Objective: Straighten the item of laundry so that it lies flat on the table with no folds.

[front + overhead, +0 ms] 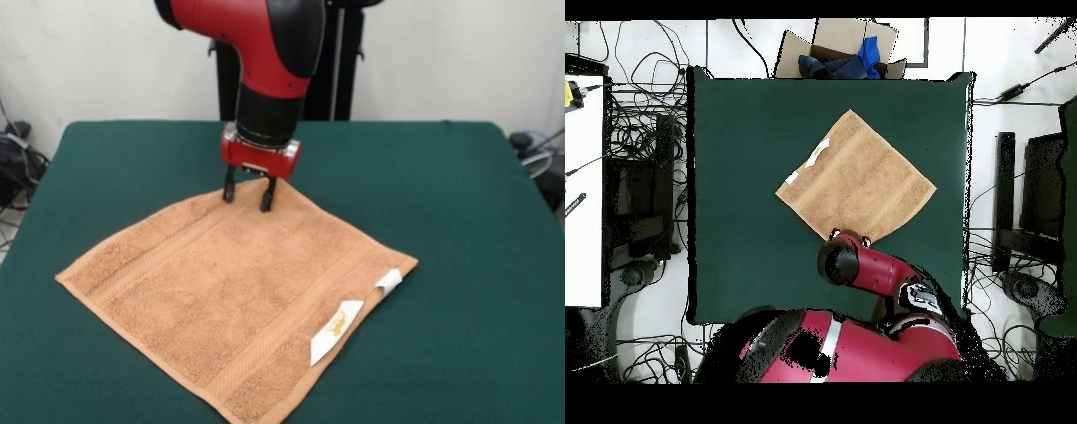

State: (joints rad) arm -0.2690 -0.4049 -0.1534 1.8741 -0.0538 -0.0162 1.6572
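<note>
We find the small square peach-orange terry towel (238, 300) lying spread on the dark green felt-covered surface (459, 203), turned diamond-wise, with two white tags (335, 331) on its right near edge. It appears flat, with no fold that we can see. The red and black arm's gripper (248, 193) stands at the towel's far corner. Its two dark fingers (229, 188) are parted, with a clear gap between them, and hold nothing; their tips sit at or just on the cloth.

Risks, in our judgement:
- If the fingers close here, they may pinch the corner and raise a wrinkle.
- If the arm lifts or moves sideways while the tips press the terry, the pile may drag and fold the corner under.
- The larger tag lies loose and could flip.

Limits of observation: in the overhead view the arm covers the gripper and the towel corner beneath it. We cannot tell whether the fingertips actually touch the cloth. The tag print is too small to read.
</note>
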